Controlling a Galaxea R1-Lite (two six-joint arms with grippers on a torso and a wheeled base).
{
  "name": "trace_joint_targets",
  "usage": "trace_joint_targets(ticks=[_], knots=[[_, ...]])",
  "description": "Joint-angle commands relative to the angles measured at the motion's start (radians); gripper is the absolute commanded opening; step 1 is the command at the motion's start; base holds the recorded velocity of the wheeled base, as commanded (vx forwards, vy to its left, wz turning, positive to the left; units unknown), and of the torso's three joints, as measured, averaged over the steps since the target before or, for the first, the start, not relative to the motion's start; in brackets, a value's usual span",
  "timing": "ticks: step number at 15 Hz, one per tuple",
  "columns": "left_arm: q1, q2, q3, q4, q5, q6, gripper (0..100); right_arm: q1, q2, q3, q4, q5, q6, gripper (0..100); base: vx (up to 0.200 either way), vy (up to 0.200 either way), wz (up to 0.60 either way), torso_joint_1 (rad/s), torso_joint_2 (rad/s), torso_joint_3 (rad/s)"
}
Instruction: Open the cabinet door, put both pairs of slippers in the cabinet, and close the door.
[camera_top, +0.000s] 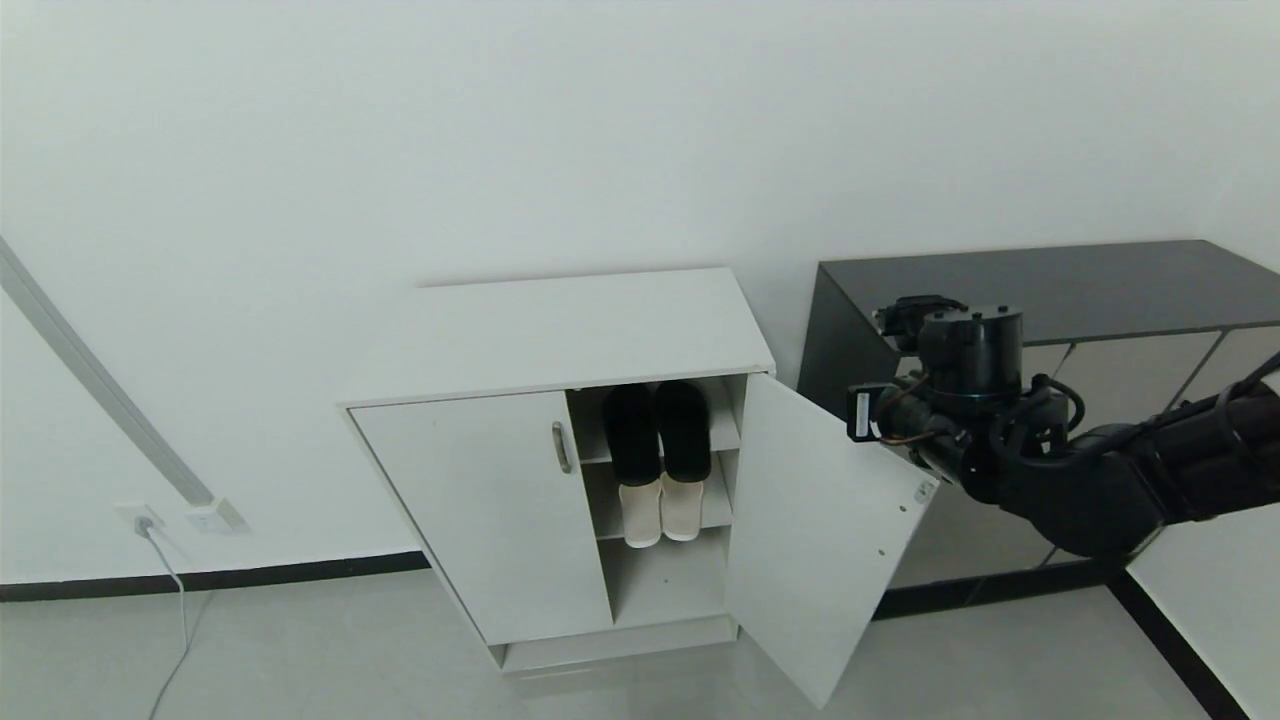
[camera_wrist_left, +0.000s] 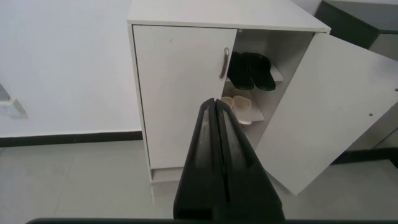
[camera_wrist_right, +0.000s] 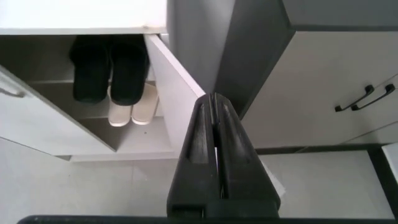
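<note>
The white cabinet (camera_top: 560, 335) has its left door (camera_top: 490, 510) closed and its right door (camera_top: 810, 540) swung wide open. A black pair of slippers (camera_top: 657, 425) lies on the upper shelf, toes outward. A cream pair of slippers (camera_top: 660, 510) lies on the shelf below. My right gripper (camera_wrist_right: 213, 98) is shut with nothing in it, its tip by the open door's (camera_wrist_right: 177, 81) free edge. I cannot tell whether it touches. My left gripper (camera_wrist_left: 214, 102) is shut and empty, held back in front of the cabinet.
A dark grey sideboard (camera_top: 1050, 290) stands just right of the cabinet, behind the open door and my right arm. A wall socket with a cable (camera_top: 150, 525) sits at the far left. Bare tiled floor (camera_top: 350, 660) lies in front.
</note>
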Motion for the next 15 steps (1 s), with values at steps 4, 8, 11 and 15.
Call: trace_joint_targets(ticks=[4,8,11,15], knots=[[0.000,0.001,0.000,-0.001,0.001,0.000,0,-0.030,0.095,-0.026,-0.003,0.002,0.011,0,0.000,0.000,0.00,0.000,0.00,0.000],[0.000,0.001,0.000,-0.001,0.001,0.000,0,-0.044,0.146,-0.038,-0.019,0.011,0.012,0,0.000,0.000,0.00,0.000,0.00,0.000],[0.000,0.001,0.000,-0.001,0.001,0.000,0,-0.058,0.190,-0.049,-0.048,0.014,0.011,0,0.000,0.000,0.00,0.000,0.00,0.000],[0.000,0.001,0.000,-0.001,0.001,0.000,0,-0.067,0.212,-0.053,-0.060,0.014,0.011,0,0.000,0.000,0.00,0.000,0.00,0.000]])
